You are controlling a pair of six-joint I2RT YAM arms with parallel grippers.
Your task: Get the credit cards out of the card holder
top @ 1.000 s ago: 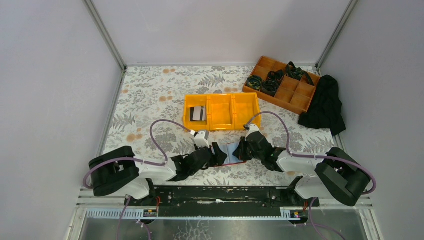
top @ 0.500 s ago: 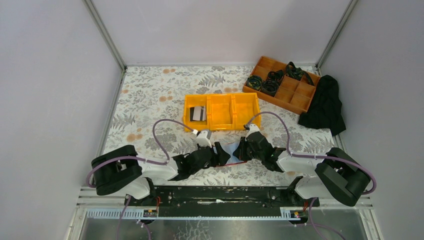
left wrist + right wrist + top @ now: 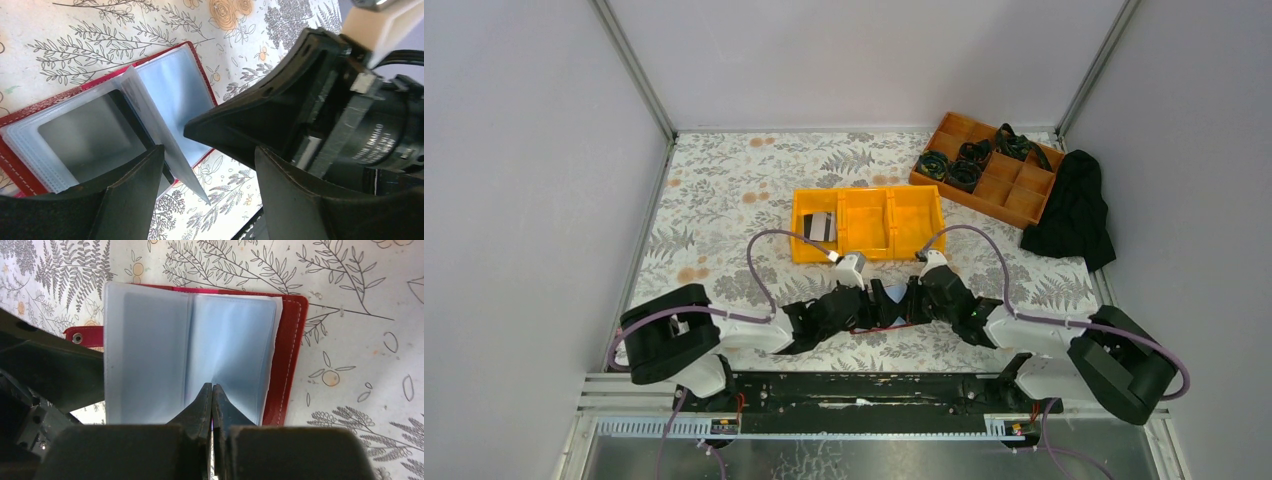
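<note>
Top external view showed the floral-patterned table [image 3: 724,180] with a yellow plastic three-compartment bin [image 3: 894,253] near its middle. Overlapping grey-white and black cards [image 3: 820,228] lay in its left compartment. Nearer the arm bases, between the two grippers, lay the flat red folding card holder [image 3: 292,340], open with its blue-grey clear plastic sleeves facing up.

I judged the holder light and likely to slide on the cloth unless pinned. Its sleeves looked soft and floppy. One clear plastic leaf [image 3: 155,120] stood tilted up from the spine. A dark rectangular credit card [image 3: 85,135] sat in a sleeve on the half nearer the left arm. It would be thin, stiff and slick (snug in its pocket, most likely), so it is best taken by a short edge at the sleeve mouth.

The right gripper [image 3: 212,387] was fully closed, its tips on the sleeves just beside the centre fold. Whether they nipped a leaf or only pressed down, I could not tell. The left gripper [image 3: 210,147] stood wide open and held nothing. The raised leaf lay between its jaws, and the dark card was just beyond its left finger.
</note>
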